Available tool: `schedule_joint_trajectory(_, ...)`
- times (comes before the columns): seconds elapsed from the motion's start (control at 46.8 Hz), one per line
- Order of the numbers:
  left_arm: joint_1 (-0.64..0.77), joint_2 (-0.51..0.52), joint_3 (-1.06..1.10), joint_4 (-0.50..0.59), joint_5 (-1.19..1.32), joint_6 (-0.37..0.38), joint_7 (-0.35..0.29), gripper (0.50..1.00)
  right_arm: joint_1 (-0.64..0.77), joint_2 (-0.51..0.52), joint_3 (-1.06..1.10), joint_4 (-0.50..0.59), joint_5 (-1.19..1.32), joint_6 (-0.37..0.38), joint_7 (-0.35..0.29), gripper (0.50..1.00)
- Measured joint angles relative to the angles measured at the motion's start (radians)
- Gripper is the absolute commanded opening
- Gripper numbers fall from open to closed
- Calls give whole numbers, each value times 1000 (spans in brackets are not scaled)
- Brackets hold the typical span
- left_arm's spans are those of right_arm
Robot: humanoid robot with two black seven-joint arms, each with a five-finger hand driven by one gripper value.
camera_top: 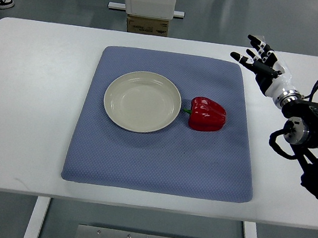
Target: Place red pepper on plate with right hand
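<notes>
Nearest, the blue mat [140,169] carries the empty plate [142,101], with the red pepper [207,114] just right of it. Right hand [261,61] hovers far right, fingers spread, empty; reaching to grasp comes next.

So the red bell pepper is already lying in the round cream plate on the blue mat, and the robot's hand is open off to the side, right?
Not quite. The top view shows the red bell pepper lying on the blue mat just right of the round cream plate, not in it. The plate holds nothing. The rest stands: the right hand is open, off to the side.
</notes>
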Motion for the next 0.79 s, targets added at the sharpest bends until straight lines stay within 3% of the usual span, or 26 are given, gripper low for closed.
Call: schedule_joint_trajectory(0.791, 0, 0, -1, 0, 1, 0, 0, 1000, 3, -12, -14, 7, -3, 4, 24, 1000)
